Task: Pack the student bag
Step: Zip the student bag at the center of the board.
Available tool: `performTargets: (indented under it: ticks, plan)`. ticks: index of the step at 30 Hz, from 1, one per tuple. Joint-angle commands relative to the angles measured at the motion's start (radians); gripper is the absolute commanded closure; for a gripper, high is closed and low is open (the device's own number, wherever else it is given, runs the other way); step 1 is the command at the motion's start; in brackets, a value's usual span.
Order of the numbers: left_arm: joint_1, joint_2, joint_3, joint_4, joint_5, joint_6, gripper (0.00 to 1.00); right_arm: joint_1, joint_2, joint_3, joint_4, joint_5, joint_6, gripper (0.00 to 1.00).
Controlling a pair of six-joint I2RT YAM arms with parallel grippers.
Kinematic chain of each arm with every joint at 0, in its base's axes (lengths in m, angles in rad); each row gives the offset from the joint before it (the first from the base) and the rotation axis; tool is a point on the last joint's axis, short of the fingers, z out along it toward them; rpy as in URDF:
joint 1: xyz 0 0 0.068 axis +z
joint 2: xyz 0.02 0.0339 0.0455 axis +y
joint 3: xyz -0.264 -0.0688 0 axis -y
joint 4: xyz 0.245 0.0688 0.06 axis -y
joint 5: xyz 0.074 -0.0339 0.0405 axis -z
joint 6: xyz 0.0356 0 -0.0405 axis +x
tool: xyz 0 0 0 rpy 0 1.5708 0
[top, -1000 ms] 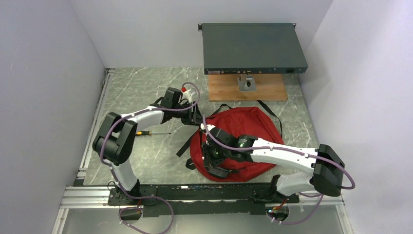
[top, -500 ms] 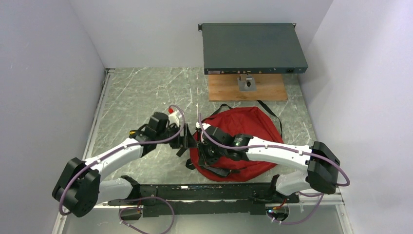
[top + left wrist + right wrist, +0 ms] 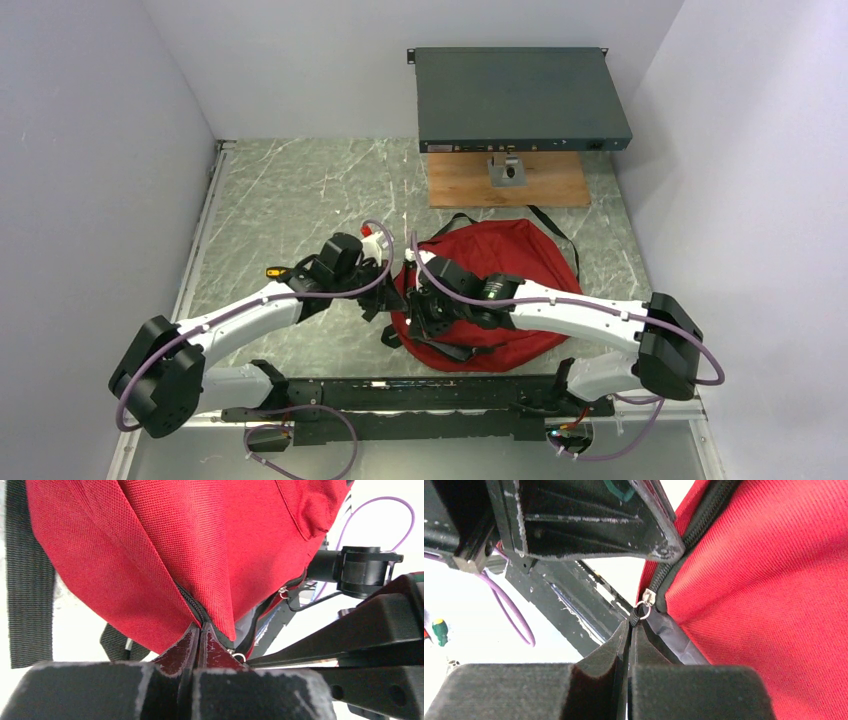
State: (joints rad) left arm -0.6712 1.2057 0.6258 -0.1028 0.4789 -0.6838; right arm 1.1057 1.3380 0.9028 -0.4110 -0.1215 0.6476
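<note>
Two grips now: left hand [image 3: 200, 630] just clamped the bag [image 3: 520, 250] at its zip seam [image 3: 192, 605], right hand [image 3: 630, 625] pinches pull [image 3: 643, 609]; unzipping looks next.

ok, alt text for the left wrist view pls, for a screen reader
The left pincer is shut on the black zipper edge of the red student bag, whose fabric fills most of the frame. A black strap runs down the left; black parts of the other arm and a purple cable show at right.
</note>
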Motion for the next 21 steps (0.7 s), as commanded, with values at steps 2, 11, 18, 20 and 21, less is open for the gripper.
performTargets:
  ticks: [2, 11, 18, 20, 21]
  plan:
    - [0.04, -0.018, 0.062, -0.067, -0.173, 0.125, 1.0, 0.013, -0.076, 0.055, -0.107, -0.007, 0.009, 1.0]
    - [0.177, -0.097, 0.035, -0.057, -0.247, 0.165, 1.0, 0.014, -0.104, -0.003, -0.163, -0.033, 0.044, 1.0]
    - [0.207, -0.091, 0.055, -0.069, -0.25, 0.197, 1.0, 0.014, -0.124, -0.001, -0.315, 0.014, 0.023, 1.0]
    - [0.213, -0.088, 0.054, -0.067, -0.249, 0.199, 1.0, 0.014, -0.132, -0.011, -0.353, 0.013, 0.032, 1.0]
    - [0.217, -0.087, 0.052, -0.066, -0.248, 0.199, 1.0, 0.014, -0.143, -0.02, -0.375, 0.013, 0.042, 1.0]
